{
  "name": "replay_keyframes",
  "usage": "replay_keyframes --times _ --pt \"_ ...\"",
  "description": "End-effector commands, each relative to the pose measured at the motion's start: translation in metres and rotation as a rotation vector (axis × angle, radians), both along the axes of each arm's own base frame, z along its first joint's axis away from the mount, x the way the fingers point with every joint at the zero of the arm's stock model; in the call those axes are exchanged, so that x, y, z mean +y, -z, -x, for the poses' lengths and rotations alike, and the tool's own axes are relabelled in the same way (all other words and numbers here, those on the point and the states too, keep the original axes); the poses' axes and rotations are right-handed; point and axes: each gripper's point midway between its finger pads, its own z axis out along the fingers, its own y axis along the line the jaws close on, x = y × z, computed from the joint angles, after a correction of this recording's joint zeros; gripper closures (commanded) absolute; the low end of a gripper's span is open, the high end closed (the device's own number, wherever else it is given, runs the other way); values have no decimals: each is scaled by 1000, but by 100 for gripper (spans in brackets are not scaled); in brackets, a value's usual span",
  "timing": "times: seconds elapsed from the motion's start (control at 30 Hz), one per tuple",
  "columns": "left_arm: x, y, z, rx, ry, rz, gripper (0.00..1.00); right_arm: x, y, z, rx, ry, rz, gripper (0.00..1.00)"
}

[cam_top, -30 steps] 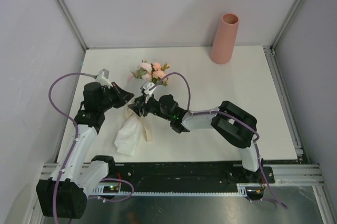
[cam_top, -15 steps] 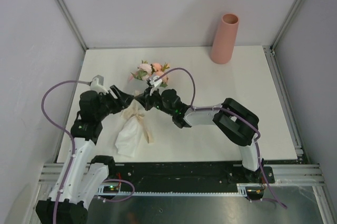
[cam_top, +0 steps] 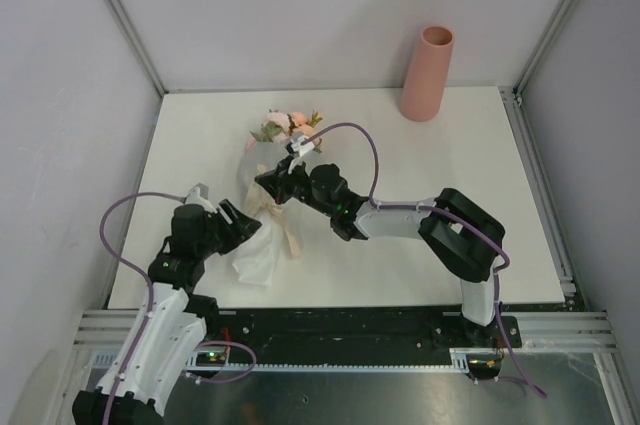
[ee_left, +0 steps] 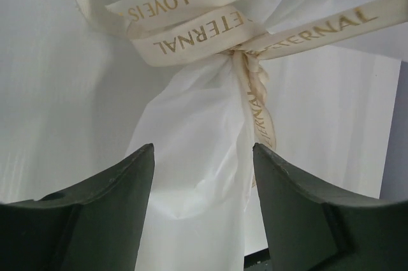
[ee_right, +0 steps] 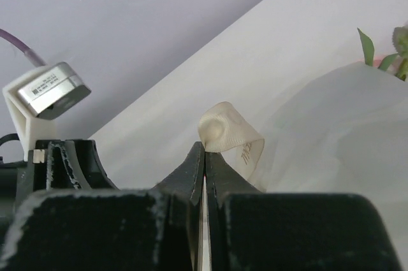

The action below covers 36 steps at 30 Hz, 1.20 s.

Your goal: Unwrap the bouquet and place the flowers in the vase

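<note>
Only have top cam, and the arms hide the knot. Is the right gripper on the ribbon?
Observer: Yes. Right wrist shows the right gripper shut, pinching a loop of ribbon.
Operator: Knot undone?
Observer: No. Left wrist shows the knot still tied round the paper.
Operator: Left gripper?
Observer: Left gripper is open, a finger either side of the paper below the knot, not gripping it.
</note>
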Motion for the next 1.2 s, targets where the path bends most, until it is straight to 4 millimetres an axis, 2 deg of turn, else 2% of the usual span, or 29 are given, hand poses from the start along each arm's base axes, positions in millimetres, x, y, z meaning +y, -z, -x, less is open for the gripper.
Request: replay_keyframes --times 0.0,0.1,0.3,0.5,0.67,0.77,0.83,0.93,1.0,1.17 --pt "-3 6 -4 24 -32 14 32 -7 -46 -2 -34 25 -100 100" --pt "-8 16 -1 58 -13 13 33 -8 -49 -2 -34 25 -101 100" --pt "-12 21 -1 61 6 11 38 -10 -55 0 -36 25 -104 100" --pt "-12 26 -3 55 16 -29 38 -11 -51 1 -25 21 -101 100" --pt "-19 29 -8 42 59 -45 45 -11 -50 4 -14 10 -117 100" --pt "-21 31 -9 36 76 -59 55 -12 -52 5 -14 10 -120 100" --pt "-21 33 -9 36 75 -65 67 -13 -54 5 -16 11 -122 100" --pt "-19 38 -8 51 59 -70 93 -15 -60 5 -18 19 -134 100" --pt "-19 41 -7 67 59 -71 98 -18 -66 3 -21 26 -147 100" --pt "-15 48 -6 83 36 -82 100 -31 -84 -7 -15 52 -184 100"
